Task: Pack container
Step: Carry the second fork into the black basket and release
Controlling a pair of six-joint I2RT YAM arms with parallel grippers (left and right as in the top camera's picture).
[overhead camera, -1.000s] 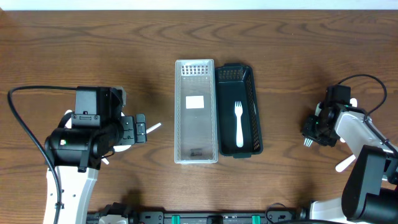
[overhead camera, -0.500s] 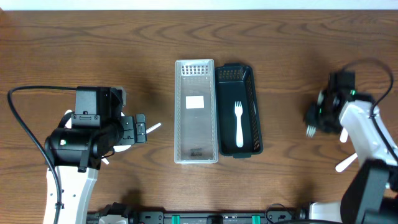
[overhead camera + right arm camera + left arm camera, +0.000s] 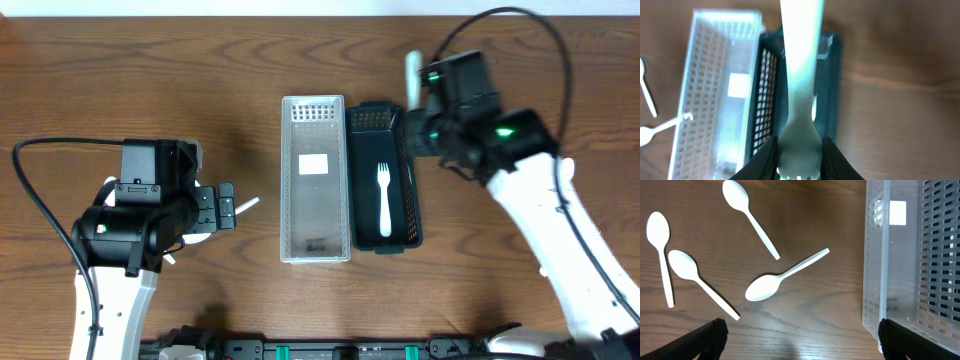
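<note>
The packing looks barely begun. One plastic fork [image 3: 384, 200] already lies lengthwise in the black basket [image 3: 400, 150]. The clear basket [image 3: 315, 130] touching its left side holds no cutlery that I can see, only what looks like a white label on its floor.

A second fork [image 3: 800, 75] is clamped in the right pincer [image 3: 799, 167]. Its jaws are closed on the fork near the tines, and the handle sticks out ahead. The pincer hangs over the far end of the black basket, so I'd guess this fork goes in beside the first.

The left pincer [image 3: 228, 207] is spread wide and holds nothing. It sits over the wooden table [image 3: 150, 70], well to the left of the baskets.

Below it four spoons lie loose on the wood and not yet packed:
- one spoon [image 3: 785, 275] with its handle aimed toward the clear basket
- a second spoon [image 3: 750, 217] farther back
- two more spoons [image 3: 700, 282] [image 3: 662, 255] side by side at the left

So most of the work is left.

Both baskets are long, narrow, rigid plastic with slotted walls. The clear one is see-through and glossy, the other matt and dark. The cutlery is thin, smooth white plastic and looks light and a bit slippery, so it could likely slide or twist in a grip. The table is dark brown with a strong grain and a slight sheen.
</note>
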